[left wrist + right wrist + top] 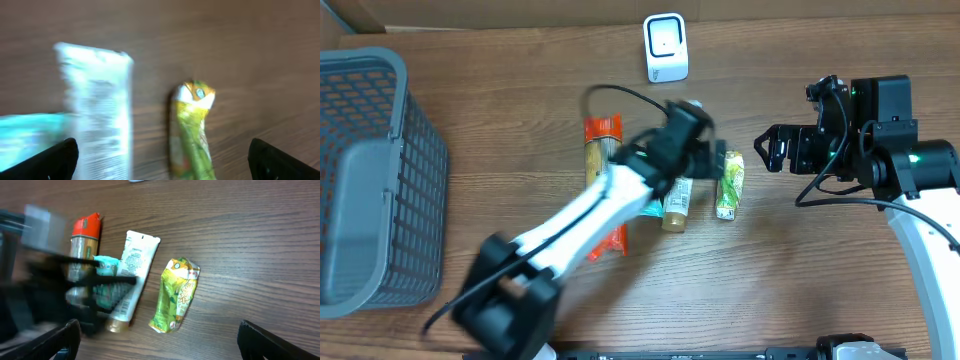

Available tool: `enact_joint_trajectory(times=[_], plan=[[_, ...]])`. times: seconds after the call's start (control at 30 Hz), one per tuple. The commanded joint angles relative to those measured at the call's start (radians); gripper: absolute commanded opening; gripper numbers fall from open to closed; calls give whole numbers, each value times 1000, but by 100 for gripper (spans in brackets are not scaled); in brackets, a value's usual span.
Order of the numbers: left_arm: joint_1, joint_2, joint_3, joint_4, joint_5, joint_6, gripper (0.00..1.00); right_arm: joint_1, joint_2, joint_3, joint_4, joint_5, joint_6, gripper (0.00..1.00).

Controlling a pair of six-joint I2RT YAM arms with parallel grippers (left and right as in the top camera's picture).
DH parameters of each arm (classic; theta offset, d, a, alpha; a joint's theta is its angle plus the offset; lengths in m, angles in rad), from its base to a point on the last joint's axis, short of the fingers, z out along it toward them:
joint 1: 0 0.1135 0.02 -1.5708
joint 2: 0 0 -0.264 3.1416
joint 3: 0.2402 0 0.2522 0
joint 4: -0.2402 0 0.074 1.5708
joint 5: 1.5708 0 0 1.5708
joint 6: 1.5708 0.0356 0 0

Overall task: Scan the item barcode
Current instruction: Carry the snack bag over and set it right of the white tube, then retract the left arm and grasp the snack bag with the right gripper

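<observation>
Over the middle of the table, the left gripper (165, 159) hangs with its fingers spread wide and empty above a white tube (100, 115) and a green pouch (192, 135). Both lie flat on the wooden table (790, 290). The right gripper (767, 150), likewise spread and empty, sits right of the pouch, apart from it. A teal pack (106, 266) and an orange-topped packet (603, 130) lie left of the tube. A grey basket (420, 130) occupies the left edge. Farthest back stands the white scanner (666, 47).

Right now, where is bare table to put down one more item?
Free: the table between the basket and the packet; also the near strip below the pouch. Crowded: the middle, where packet, tube and pouch lie under the left arm.
</observation>
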State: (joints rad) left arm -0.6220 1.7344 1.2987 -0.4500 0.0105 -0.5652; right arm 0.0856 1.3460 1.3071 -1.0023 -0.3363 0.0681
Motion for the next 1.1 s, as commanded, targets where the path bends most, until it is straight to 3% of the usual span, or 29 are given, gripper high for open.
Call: enact_joint_trajectory(times=[0.0,0.3,0.33,0.43,0.5,0.6,0.73,1.07], plan=[[127,-179,39,-89,-21,72,100,7,56,22,14,-11,37,100],[443,-231,39,-471,-127,74,100,87,283,22,69,-13,37,89],[473,-231,39,-487,-124,123,100,97,306,22,75,-1,37,89],[510,-231,39,-488,-115,303,100,131,366,22,85,19,40,88],[511,-231,39,-488,-116,361,100,161,402,22,80,66,49,81],[511,-231,39,-488,-115,364,100,211,460,22,57,205,124,77],[510,-231,39,-488,-115,360,100,245,501,18,38,243,135,65],[510,-231,39,-488,-114,360,99,225,515,-88,131,247,137,61]])
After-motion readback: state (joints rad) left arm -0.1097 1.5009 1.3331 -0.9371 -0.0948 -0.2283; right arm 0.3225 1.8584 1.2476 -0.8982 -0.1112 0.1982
